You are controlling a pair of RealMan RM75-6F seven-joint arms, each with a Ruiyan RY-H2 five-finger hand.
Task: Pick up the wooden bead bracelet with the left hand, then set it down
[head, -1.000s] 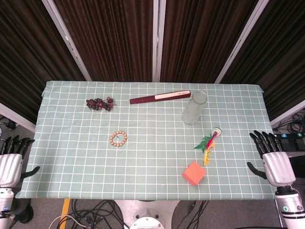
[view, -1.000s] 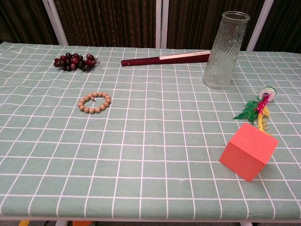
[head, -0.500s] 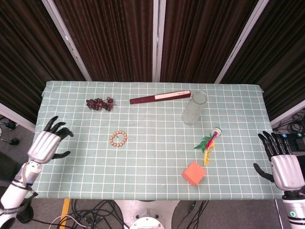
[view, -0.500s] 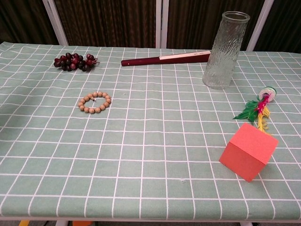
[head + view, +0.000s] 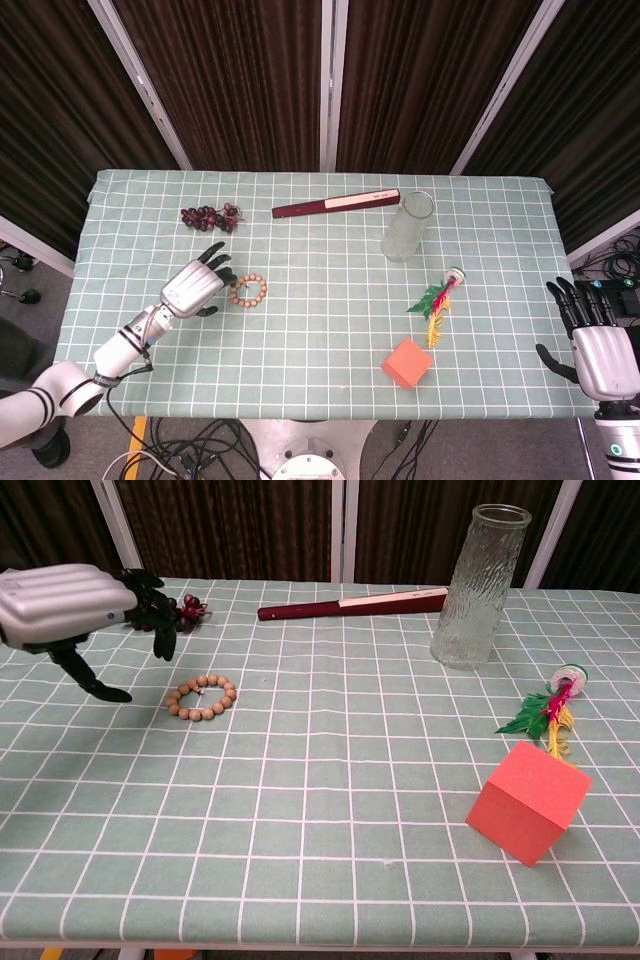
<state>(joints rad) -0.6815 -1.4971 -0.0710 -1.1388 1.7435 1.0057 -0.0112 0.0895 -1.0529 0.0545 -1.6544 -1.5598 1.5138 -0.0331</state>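
Observation:
The wooden bead bracelet point(image 5: 249, 291) point(image 5: 201, 697) lies flat on the green checked cloth, left of the middle. My left hand point(image 5: 194, 284) point(image 5: 75, 605) is moving through the air just to its left with fingers apart and curved downward, holding nothing and not touching the beads. My right hand point(image 5: 598, 350) stays open beyond the table's right front corner, seen only in the head view.
A bunch of dark grapes point(image 5: 210, 216) lies behind the left hand. A folded dark red fan point(image 5: 336, 203) and a tall glass vase point(image 5: 408, 227) stand at the back. A feathered shuttlecock point(image 5: 438, 300) and an orange cube point(image 5: 407, 363) sit at the right front.
My left hand has swept from the table's left edge in over the cloth, still moving beside the bracelet. The right hand has barely shifted. The bracelet has not moved.

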